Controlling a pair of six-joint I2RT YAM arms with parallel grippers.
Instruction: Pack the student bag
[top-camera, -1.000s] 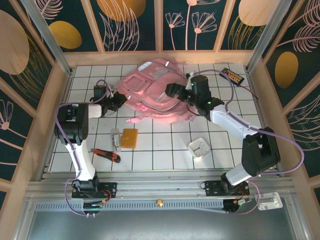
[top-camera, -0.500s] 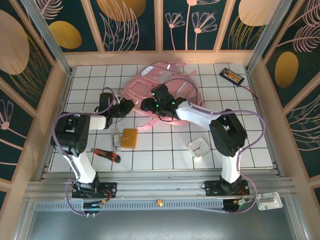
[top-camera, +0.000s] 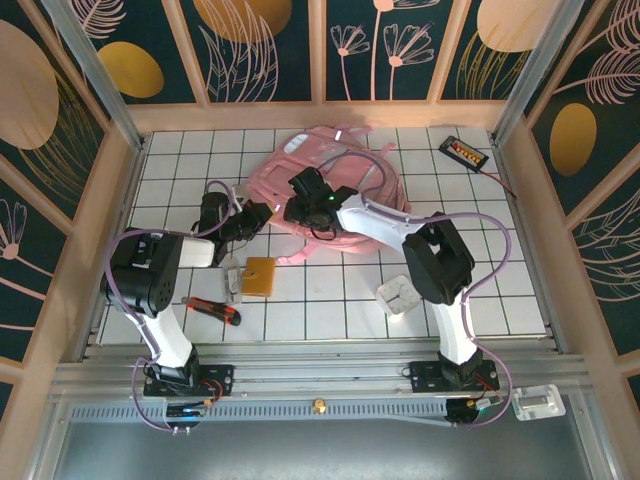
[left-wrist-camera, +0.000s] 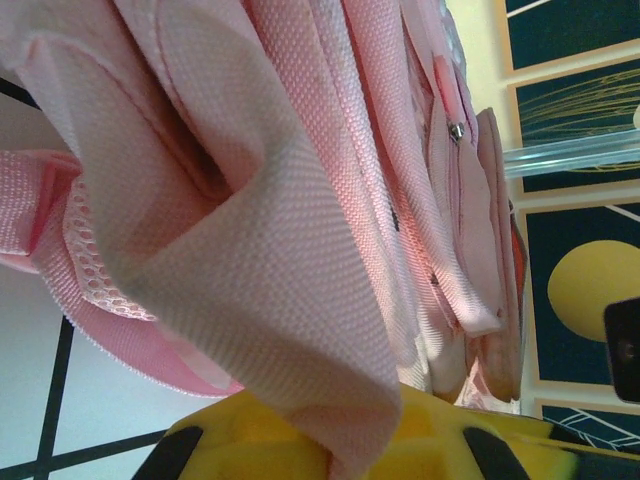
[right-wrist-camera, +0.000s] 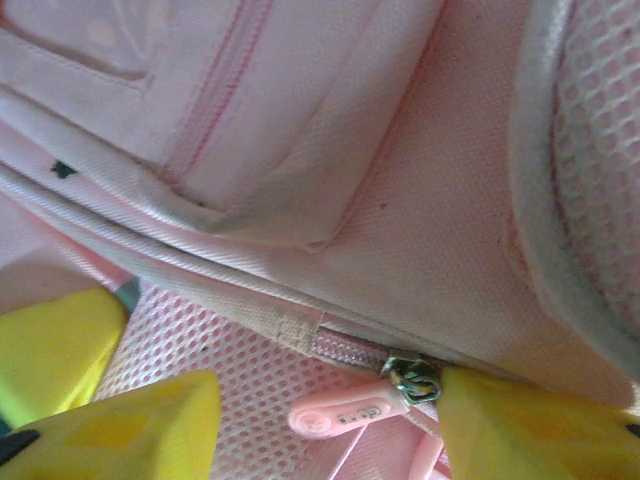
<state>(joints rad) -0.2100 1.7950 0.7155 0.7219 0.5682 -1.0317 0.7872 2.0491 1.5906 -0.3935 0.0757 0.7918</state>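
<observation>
The student bag is a large pink backpack lying flat at the back middle of the tiled table. My left gripper is at its left edge, shut on a fold of the bag's pink fabric that hangs over the yellow fingers. My right gripper is pressed against the bag's left side. Its jaws stand apart on either side of a pink zipper pull. The right finger touches the metal slider, and the left finger stands clear over pink mesh.
A tan square pad and a small pale item lie in front of the bag. A red and black cutter lies near the left arm's base. A white square object sits front right. A black box rests at the back right corner.
The right arm has swung from the bag's right side across to its left side, and its jaws have narrowed. The left gripper has shifted slightly right, still holding the fabric.
</observation>
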